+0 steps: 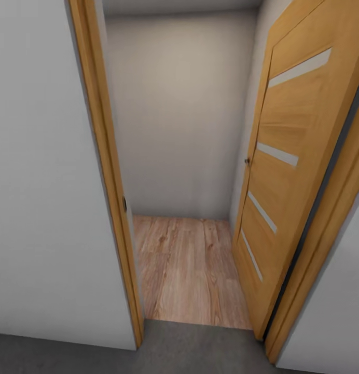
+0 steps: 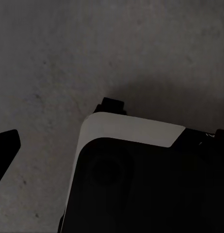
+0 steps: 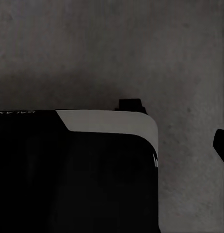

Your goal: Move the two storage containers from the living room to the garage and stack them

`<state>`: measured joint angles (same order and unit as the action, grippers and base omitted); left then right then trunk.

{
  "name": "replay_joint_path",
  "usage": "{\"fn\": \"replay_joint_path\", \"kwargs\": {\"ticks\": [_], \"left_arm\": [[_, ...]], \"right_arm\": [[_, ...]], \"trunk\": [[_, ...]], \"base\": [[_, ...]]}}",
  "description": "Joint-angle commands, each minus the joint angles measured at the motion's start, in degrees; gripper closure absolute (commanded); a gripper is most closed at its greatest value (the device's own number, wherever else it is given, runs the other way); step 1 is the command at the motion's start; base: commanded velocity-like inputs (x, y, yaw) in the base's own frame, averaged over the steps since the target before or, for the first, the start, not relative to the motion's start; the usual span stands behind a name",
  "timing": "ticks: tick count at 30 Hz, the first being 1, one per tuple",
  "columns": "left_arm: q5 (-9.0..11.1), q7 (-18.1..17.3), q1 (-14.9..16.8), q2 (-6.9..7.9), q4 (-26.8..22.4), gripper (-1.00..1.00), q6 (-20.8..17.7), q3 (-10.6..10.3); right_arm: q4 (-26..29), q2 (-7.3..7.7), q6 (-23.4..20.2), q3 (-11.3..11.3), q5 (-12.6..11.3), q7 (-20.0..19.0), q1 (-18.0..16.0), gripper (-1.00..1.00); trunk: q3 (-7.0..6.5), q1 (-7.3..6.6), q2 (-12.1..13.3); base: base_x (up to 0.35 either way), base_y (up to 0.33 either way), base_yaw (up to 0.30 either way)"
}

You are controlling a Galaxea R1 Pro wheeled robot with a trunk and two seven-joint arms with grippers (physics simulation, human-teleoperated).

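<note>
1. Head view: open doorway straight ahead, wooden door frame (image 1: 109, 171) on the left, wooden door (image 1: 288, 156) with pale slats swung open on the right.
2. Past the threshold: light wood plank floor (image 1: 184, 270), plain beige wall (image 1: 182, 109) behind it.
3. Near side of the threshold: dark grey concrete floor (image 1: 174, 348); white wall (image 1: 39, 171) left of the frame.
4. Left wrist view: concrete floor below, black-and-white robot base (image 2: 136, 170) alongside. One dark fingertip (image 2: 6, 148) of the left hand at the edge; can't tell open or closed.
5. Right wrist view: same floor and base. Dark fingertip (image 3: 222, 145) of the right hand at the edge; state can't be told.
6. Containers: no location to report from these views.
</note>
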<state>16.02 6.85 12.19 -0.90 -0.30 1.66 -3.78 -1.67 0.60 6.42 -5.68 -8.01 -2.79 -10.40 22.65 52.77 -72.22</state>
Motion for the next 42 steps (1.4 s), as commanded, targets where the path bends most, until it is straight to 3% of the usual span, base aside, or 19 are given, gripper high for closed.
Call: {"fn": "replay_joint_path", "kwargs": {"ticks": [1,25,42], "left_arm": [[0.5,0.2,0.0,-0.01,0.0,-1.00,0.2,-0.4],[0.6,0.2,0.1,0.19,0.0,-1.00,0.2,-0.4],[0.6,0.2,0.0,0.28,0.0,-1.00,0.2,-0.4]], "right_arm": [[-0.2,0.01,0.3,-0.5,-0.6,-0.3,-0.1,-1.00],[-0.2,0.03,0.3,-0.5,-0.7,-0.3,-0.1,-1.00],[-0.2,0.10,0.3,-0.5,-0.7,-0.3,-0.1,-1.00]], "trunk": [[0.06,0.03,0.0],[0.06,0.03,0.0],[0.06,0.03,0.0]], "base": [[0.313,-0.109,0.000],[0.313,-0.111,0.000],[0.316,-0.009,0.000]]}}
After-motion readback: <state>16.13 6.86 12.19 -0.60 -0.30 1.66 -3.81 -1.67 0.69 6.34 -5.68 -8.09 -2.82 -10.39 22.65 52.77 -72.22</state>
